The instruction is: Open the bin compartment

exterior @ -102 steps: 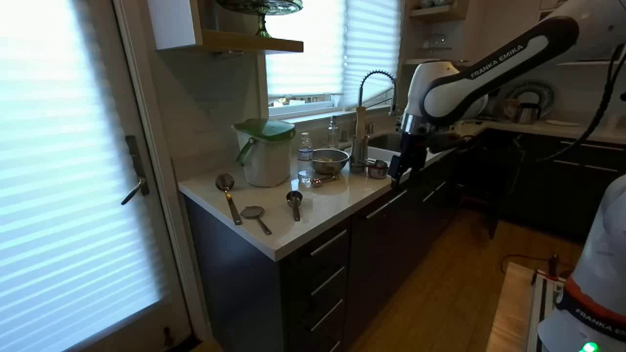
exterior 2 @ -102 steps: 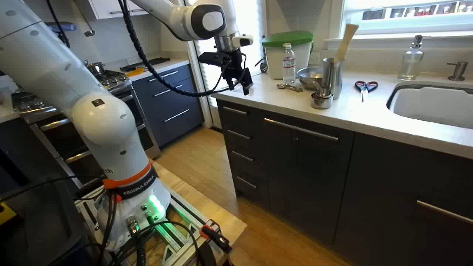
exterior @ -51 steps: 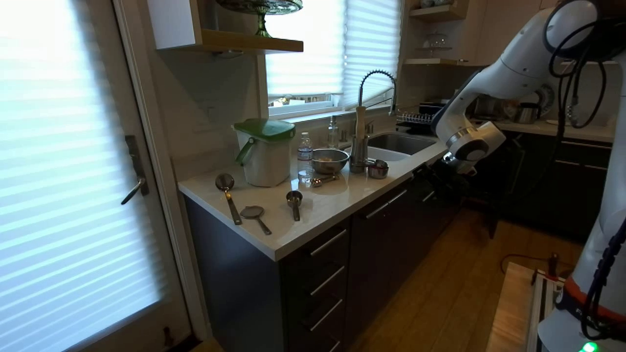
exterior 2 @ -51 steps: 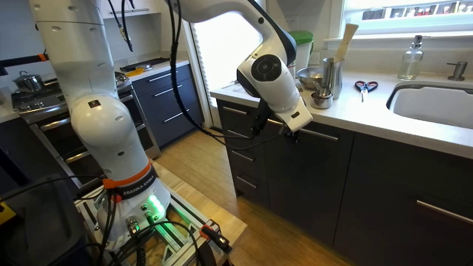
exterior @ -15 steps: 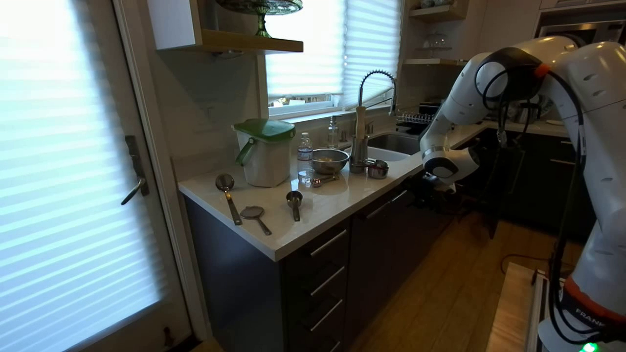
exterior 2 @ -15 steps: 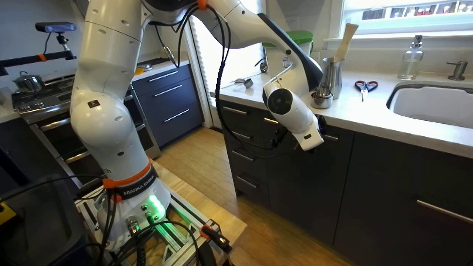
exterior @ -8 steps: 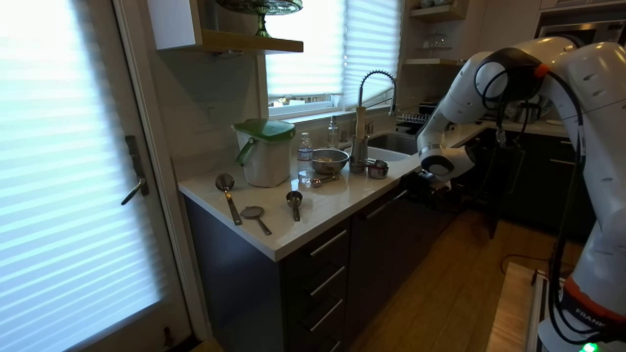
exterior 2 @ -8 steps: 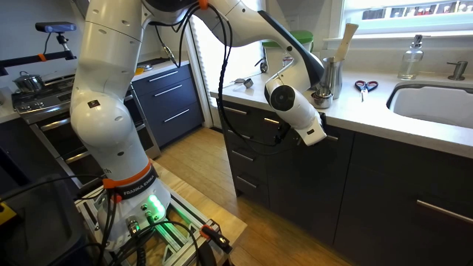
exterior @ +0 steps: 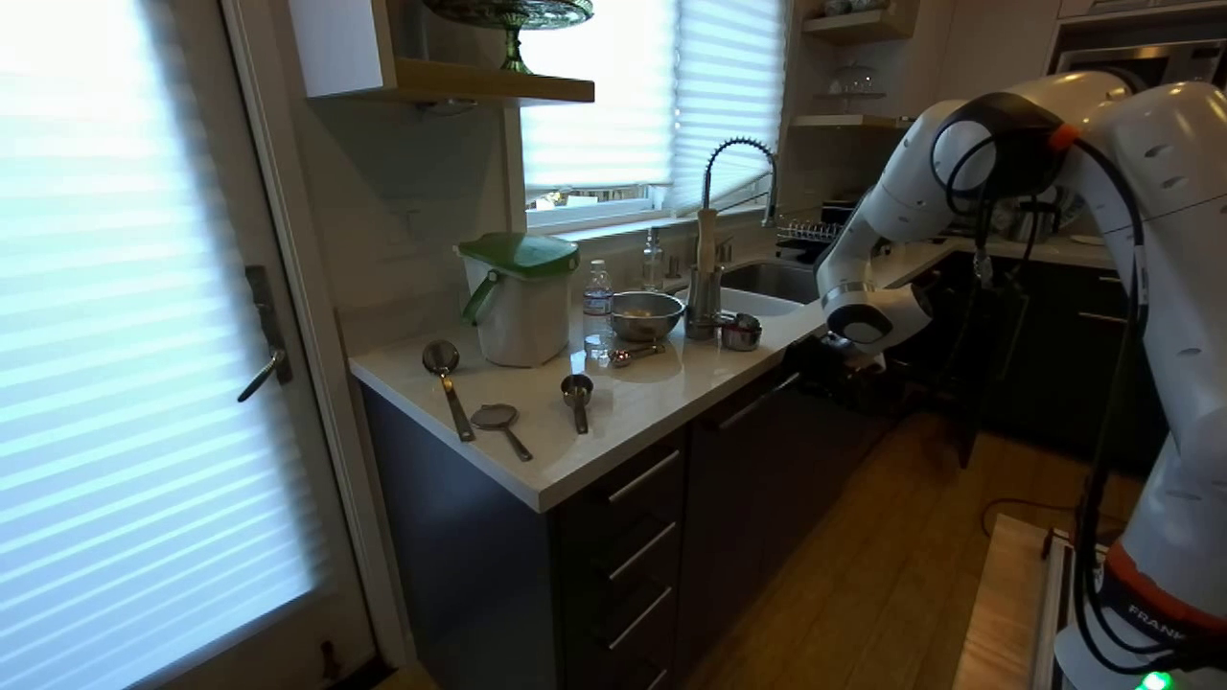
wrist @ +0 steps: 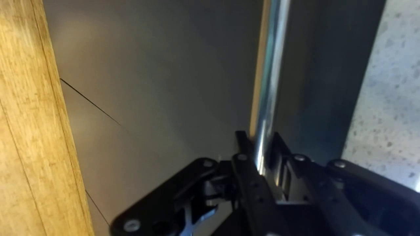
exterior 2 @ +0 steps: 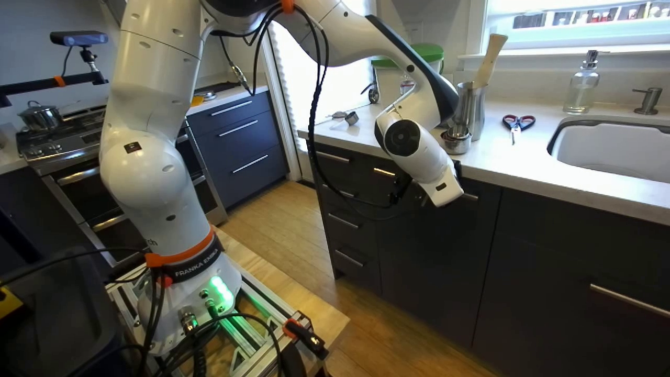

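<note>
The bin compartment has a dark front (exterior 2: 429, 251), closed and flush with the cabinet below the white countertop. Along its top runs a long metal bar handle (wrist: 274, 59); in an exterior view its left end (exterior 2: 384, 172) and right end (exterior 2: 470, 196) show on either side of my hand. In the wrist view my gripper (wrist: 258, 134) has one black finger on each side of the bar, shut on it, with the bar running down between them. From outside, the white wrist and the dark surroundings hide most of the fingers.
The countertop (exterior: 633, 402) overhangs just above my hand. Near its edge stand metal measuring cups (exterior 2: 455, 141), a steel utensil holder (exterior 2: 472, 107) and a bowl (exterior: 647, 316). A green-lidded pail (exterior: 522, 307) is farther back. Neighbouring drawers have bar handles (exterior 2: 344, 220).
Several seconds ago the arm was above the counter edge; it has come down to the handle. Over the last second the hand rose slightly and the jaws closed on the bar.
</note>
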Action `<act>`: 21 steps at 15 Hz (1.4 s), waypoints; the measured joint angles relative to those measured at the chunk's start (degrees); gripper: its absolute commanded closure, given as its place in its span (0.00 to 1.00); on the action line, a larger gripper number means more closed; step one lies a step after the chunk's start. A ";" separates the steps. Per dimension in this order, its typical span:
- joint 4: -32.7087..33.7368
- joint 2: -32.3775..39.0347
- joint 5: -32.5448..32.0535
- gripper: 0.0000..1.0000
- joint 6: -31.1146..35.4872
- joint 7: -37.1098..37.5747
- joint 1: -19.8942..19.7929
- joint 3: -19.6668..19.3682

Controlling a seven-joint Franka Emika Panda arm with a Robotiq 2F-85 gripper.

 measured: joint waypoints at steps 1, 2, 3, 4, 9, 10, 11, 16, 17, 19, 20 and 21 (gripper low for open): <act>-0.05 -0.11 -2.10 0.95 -0.02 1.52 -0.12 0.01; -0.14 -0.23 -4.50 0.95 -0.10 3.26 -0.25 0.02; -0.39 -0.51 -7.16 0.95 -0.12 5.25 -0.37 0.03; -0.79 -0.86 -9.85 0.95 -0.13 7.16 -0.58 0.02; -4.89 -4.08 -22.00 0.95 -1.76 14.54 -2.55 -0.27; -5.81 -4.80 -24.27 0.95 -1.81 15.69 -3.10 -0.30; -7.16 -5.82 -26.65 0.95 -1.82 16.71 -3.73 -0.40; -16.73 -12.74 -40.14 0.95 -1.80 21.63 -7.06 -2.04; -18.42 -13.96 -42.75 0.95 -1.70 22.59 -7.75 -2.43; -21.27 -16.06 -47.13 0.56 -1.28 24.14 -9.08 -2.94; -22.42 -16.89 -49.05 0.50 -0.99 24.73 -9.71 -3.02; -23.30 -17.12 -50.90 0.42 -0.18 24.75 -10.23 -3.03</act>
